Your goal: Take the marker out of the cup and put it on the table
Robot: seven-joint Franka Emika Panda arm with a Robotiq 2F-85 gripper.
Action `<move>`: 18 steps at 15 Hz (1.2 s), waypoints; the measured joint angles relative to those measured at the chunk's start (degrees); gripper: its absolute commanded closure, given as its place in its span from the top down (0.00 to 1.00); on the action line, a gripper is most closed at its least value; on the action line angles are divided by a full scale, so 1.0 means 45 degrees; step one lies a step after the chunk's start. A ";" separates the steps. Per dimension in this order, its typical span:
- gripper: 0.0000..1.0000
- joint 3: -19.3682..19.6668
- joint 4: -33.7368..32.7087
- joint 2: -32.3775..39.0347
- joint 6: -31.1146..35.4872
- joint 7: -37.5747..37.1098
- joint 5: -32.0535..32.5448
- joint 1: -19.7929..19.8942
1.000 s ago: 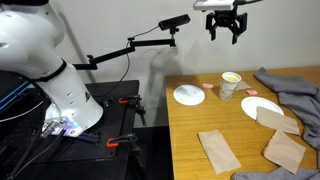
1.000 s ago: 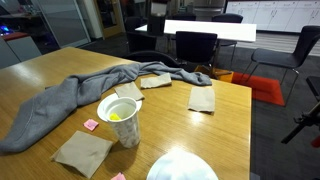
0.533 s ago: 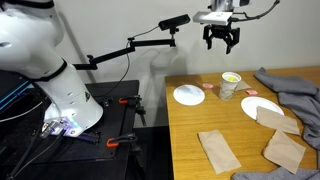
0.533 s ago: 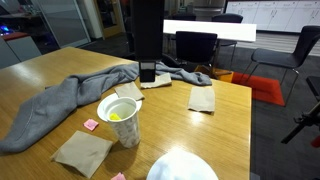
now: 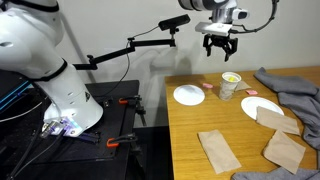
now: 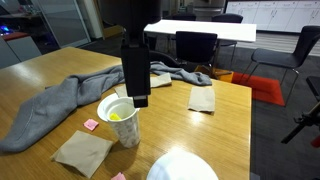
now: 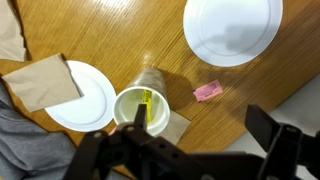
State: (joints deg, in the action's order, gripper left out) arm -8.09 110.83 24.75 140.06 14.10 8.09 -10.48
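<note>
Down it has come since a moment ago: the tool point(image 5: 221, 50) hangs spread just above the cup point(image 5: 230, 86), where the marker point(image 7: 146, 106) leans inside. Light, stiff, rather slick, I'd judge; best pinched at its upper end, clear of the flimsy rim

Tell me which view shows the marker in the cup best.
The wrist view: it looks straight down into the cup, showing the marker as a yellow stick inside. Both exterior views show the cup, with only a yellow blur at its mouth.
</note>
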 measured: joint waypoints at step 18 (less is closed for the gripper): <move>0.54 0.0110 -0.1057 0.1156 0.0289 -0.0269 -0.0144 0.0650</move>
State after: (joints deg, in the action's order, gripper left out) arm -7.59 106.07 29.95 141.37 12.89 7.44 -7.56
